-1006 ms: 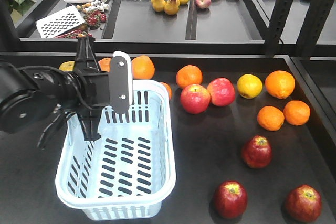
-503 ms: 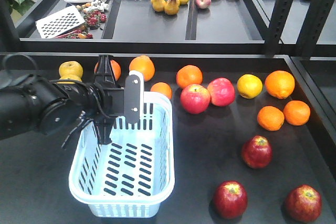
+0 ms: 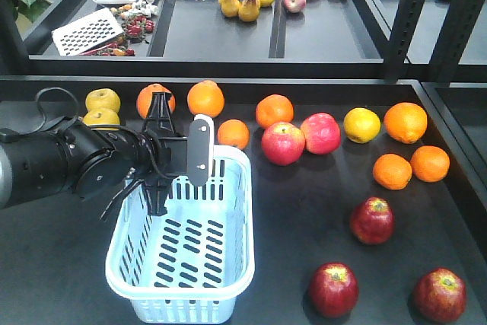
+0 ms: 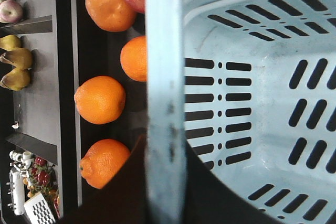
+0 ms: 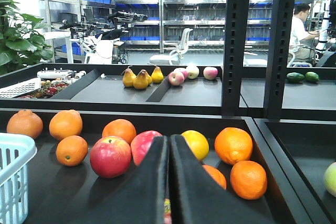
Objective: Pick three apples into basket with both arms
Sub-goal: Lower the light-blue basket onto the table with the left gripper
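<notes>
Three apples: front view, dark red, on the black table (image 3: 304,211) at near right. One apple (image 3: 372,220) lies farther back, two apples (image 3: 333,289) (image 3: 440,294) by the near edge, all outside the basket.
Basket (image 3: 183,308): near left, well apart from them.
Left gripper (image 3: 157,154): fingers clamped on the upright handle (image 3: 201,150).
Left wrist view: handle crosses the slotted basket; oranges (image 4: 100,99) lie just beyond.
Right gripper (image 5: 168,139): right wrist view, fingers pressed together, above the table.
</notes>
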You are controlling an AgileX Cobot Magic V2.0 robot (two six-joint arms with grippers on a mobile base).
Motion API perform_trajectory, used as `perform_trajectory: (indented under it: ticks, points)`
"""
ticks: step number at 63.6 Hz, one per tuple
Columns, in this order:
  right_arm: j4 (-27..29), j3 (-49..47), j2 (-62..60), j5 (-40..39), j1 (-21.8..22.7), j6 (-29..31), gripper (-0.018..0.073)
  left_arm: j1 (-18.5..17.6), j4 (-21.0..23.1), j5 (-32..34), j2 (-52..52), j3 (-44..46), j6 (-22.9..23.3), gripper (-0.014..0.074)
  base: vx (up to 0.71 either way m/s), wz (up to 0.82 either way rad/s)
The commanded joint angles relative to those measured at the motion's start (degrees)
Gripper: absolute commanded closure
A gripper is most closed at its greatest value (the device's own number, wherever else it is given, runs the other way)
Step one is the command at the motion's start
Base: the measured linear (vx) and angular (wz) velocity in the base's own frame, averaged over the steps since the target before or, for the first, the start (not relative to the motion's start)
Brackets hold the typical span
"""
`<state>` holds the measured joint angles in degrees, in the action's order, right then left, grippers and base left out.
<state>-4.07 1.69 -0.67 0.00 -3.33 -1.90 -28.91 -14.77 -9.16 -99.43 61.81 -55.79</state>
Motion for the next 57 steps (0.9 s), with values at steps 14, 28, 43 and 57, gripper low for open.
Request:
perform_trajectory:
  ticks: [14,28,43,57]
  points:
    - [-0.60,0.70,-0.73,-4.37,0.49,0.40,0.0568,-0.03,0.56,-0.40,1.79,1.39,0.21,0.0327,0.00,0.00]
    - [-0.60,0.70,-0.73,-4.37,0.49,0.40,0.0568,-0.03,2.53,-0.82,1.79,1.39,0.28,0.0034,0.00,0.00]
    - [-0.60,0.70,-0.73,-4.37,0.49,0.40,0.0568,-0.03,3.32,-1.19,2.98,1.39,0.32,-0.0123,0.00,0.00]
    - [-0.60,0.70,-0.73,-4.37,0.49,0.40,0.0568,-0.03,3.74,-5.48,6.81,1.39,0.78,-0.0115,0.00,0.00]
